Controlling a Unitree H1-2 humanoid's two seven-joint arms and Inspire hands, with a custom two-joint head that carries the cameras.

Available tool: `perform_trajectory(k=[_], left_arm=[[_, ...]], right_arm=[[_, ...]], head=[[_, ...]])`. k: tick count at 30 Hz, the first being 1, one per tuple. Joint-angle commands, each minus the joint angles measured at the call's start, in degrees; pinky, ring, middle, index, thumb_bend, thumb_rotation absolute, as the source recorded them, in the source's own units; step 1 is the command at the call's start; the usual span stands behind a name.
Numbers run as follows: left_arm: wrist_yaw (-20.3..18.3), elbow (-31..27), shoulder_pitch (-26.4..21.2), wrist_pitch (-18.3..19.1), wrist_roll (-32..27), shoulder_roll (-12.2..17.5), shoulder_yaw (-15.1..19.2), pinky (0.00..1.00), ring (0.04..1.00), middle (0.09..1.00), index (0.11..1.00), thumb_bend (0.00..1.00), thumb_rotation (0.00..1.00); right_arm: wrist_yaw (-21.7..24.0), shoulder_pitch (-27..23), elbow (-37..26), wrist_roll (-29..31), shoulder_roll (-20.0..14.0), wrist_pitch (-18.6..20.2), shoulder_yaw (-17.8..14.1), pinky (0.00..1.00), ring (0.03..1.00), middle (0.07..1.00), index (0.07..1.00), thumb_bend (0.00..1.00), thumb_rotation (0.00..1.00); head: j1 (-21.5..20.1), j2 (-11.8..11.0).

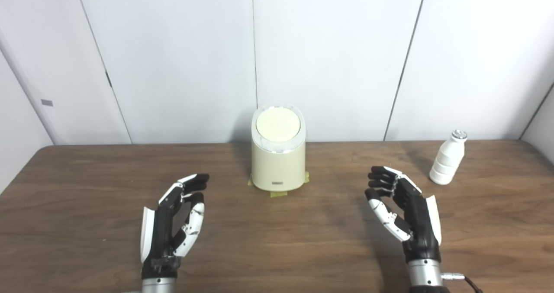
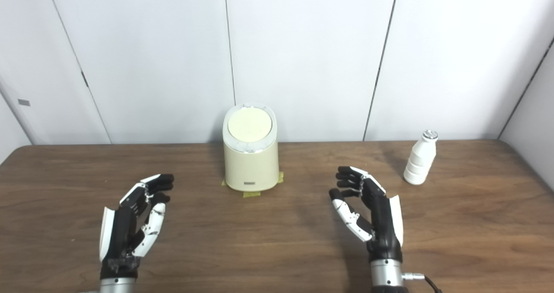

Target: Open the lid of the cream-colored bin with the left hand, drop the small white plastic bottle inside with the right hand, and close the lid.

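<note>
A cream-colored bin stands upright at the back middle of the wooden table, its round lid shut. A small white plastic bottle with a silver cap stands upright at the back right. My left hand is open and empty over the table, in front and to the left of the bin. My right hand is open and empty, in front and to the left of the bottle. Neither hand touches anything.
The brown wooden table ends at white wall panels just behind the bin. Yellow tape marks the bin's base. A cable runs from the right wrist.
</note>
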Motion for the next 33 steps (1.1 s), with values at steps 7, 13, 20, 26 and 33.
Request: perform_trajectory(k=[7,13,20,26,33], left_arm=[[0.39,4.19,1.08,-1.63,1.61,1.08,0.09,0.63,0.713,0.737,0.724,0.20,0.57],[0.46,4.32,0.95,-1.32,1.81,1.10,0.16,0.62,0.716,0.737,0.726,0.20,0.57],[-0.60,4.39,0.14,-0.92,-0.80,1.21,0.44,0.66,0.738,0.755,0.744,0.21,0.57],[-7.96,-3.45,-0.41,11.74,-1.12,3.37,-1.45,0.87,0.935,0.952,0.950,0.50,0.79],[-11.80,-9.71,-1.51,20.33,-3.09,2.93,-2.36,1.00,1.000,1.000,1.000,0.78,0.84]], right_arm=[[0.38,0.07,1.44,-0.56,-0.89,-1.93,-0.13,0.56,0.647,0.671,0.674,0.21,0.37],[0.09,0.02,1.39,-1.45,-0.88,-1.52,-0.02,0.56,0.644,0.670,0.674,0.21,0.35],[-0.12,-0.71,3.36,-0.26,-0.61,-3.16,-0.24,0.57,0.651,0.673,0.672,0.23,0.34],[-0.65,-1.36,5.12,-1.18,-1.05,-3.99,-0.18,0.56,0.648,0.673,0.673,0.23,0.38],[-0.79,-1.45,5.51,-1.59,-1.13,-4.00,-0.12,0.55,0.638,0.669,0.673,0.22,0.36]], head=[[-0.04,0.01],[0.11,-0.10],[-0.10,-1.00],[0.13,-1.66],[0.30,-1.80]])
